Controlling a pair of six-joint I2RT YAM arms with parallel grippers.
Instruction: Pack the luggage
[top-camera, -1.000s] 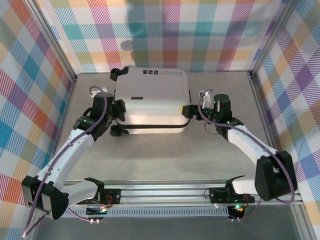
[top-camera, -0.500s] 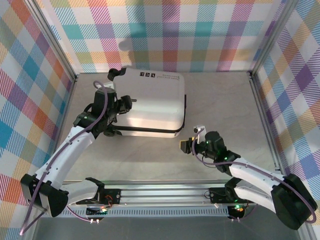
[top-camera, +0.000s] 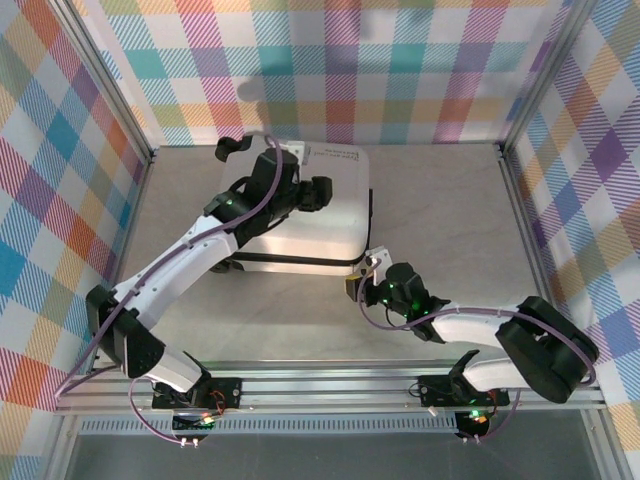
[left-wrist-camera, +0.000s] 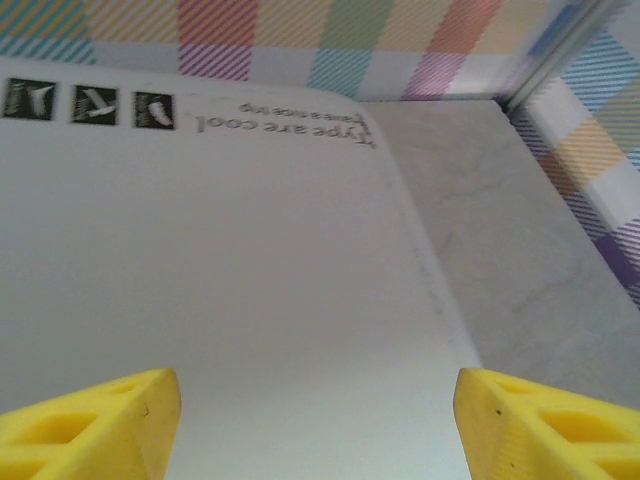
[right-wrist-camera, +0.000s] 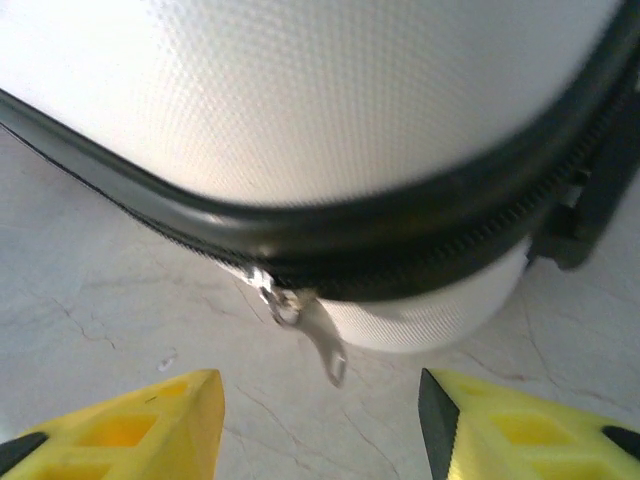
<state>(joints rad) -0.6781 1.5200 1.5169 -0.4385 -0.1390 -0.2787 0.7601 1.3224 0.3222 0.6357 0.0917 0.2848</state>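
Top camera looks down from above the near side onto the white hard-shell suitcase; left wrist skims its lid closely, right wrist faces its zippered corner low

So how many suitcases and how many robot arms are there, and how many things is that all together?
suitcase: 1
robot arms: 2, the left arm and the right arm
total: 3

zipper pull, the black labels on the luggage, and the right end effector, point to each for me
zipper pull (right-wrist-camera: 322, 345): right wrist view, on the hanging metal tab.
black labels (left-wrist-camera: 95, 105): left wrist view, on the middle one of three.
right end effector (right-wrist-camera: 318, 400): right wrist view, midway between its yellow fingertips.
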